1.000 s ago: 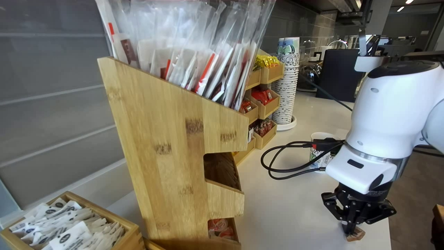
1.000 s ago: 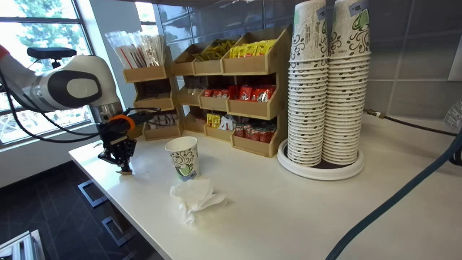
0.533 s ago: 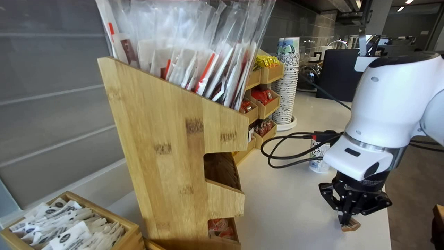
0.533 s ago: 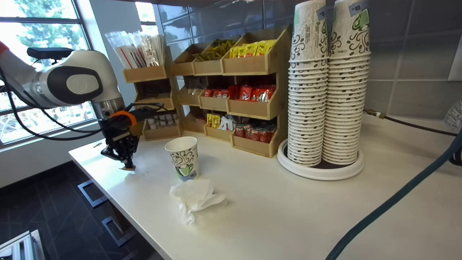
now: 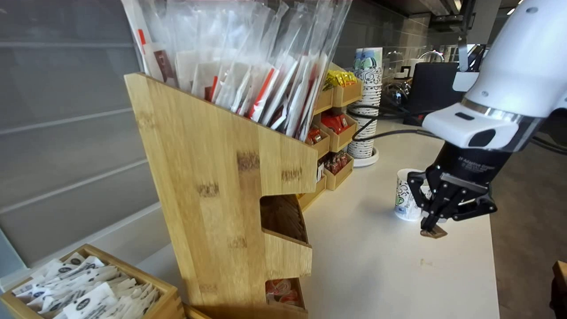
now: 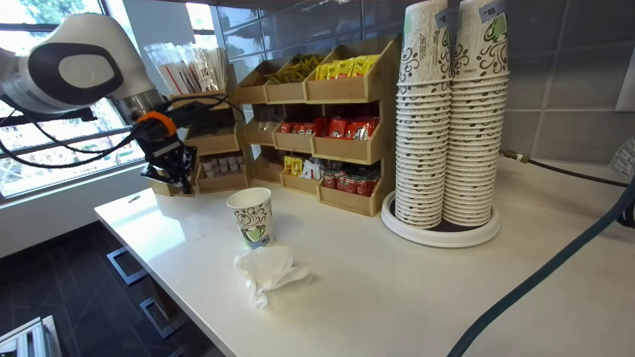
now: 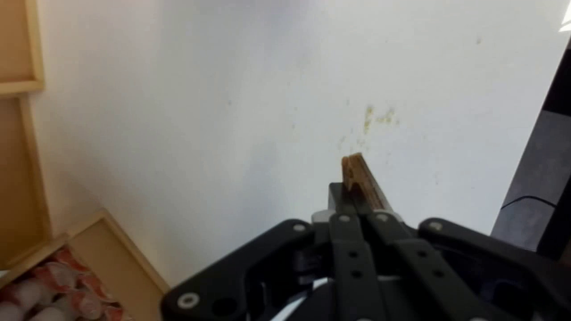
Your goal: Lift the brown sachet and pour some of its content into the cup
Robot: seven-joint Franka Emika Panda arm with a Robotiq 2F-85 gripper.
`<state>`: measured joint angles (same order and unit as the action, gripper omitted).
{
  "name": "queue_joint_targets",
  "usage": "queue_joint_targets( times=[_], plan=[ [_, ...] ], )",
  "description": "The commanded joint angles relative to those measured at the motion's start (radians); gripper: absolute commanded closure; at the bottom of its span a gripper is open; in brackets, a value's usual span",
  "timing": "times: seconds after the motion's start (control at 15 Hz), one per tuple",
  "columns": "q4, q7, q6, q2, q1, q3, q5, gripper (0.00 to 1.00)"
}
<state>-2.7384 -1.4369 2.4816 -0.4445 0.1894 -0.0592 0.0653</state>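
My gripper (image 5: 428,221) is shut on the brown sachet (image 5: 435,232), which pokes out past the fingertips in the air above the counter. In the wrist view the gripper (image 7: 354,200) pinches the folded sachet (image 7: 368,180); its edge juts forward and to the right. In an exterior view the gripper (image 6: 186,187) is seen in front of the wooden rack and the sachet is barely visible. The cup, a lone white paper cup with dark swirls, stands upright on the counter in both exterior views (image 5: 403,199) (image 6: 252,215), apart from the gripper. It is out of the wrist view.
A wooden rack (image 5: 212,199) of packets lines the wall, with a box of white sachets (image 5: 93,288) beside it. Tall paper cup stacks (image 6: 449,148) stand on a white tray. A crumpled napkin (image 6: 268,270) lies near the cup. Small yellowish spots (image 7: 379,118) mark the counter.
The gripper has risen from the counter with the sachet held and has tilted. The arm's upper part has lifted, and its cables moved with it. The cup has not moved.
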Motion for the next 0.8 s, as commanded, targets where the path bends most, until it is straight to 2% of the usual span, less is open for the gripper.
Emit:
queue_joint_targets(
  times=[0.0,0.13,0.2,0.33,0.53,0.73],
  plan=[
    [-0.003,0.133,-0.055,-0.151,-0.054,0.011,0.054,1.00],
    [-0.003,0.187,-0.066,-0.204,-0.081,0.036,0.058,1.00],
    [-0.047,0.218,-0.050,-0.256,-0.095,0.048,0.059,1.00],
    [-0.005,0.279,-0.046,-0.243,-0.129,0.069,0.062,1.00],
    [-0.002,0.379,-0.005,-0.247,-0.168,0.098,0.057,1.00],
    [-0.002,0.472,0.068,-0.228,-0.179,0.141,0.033,1.00]
  ],
)
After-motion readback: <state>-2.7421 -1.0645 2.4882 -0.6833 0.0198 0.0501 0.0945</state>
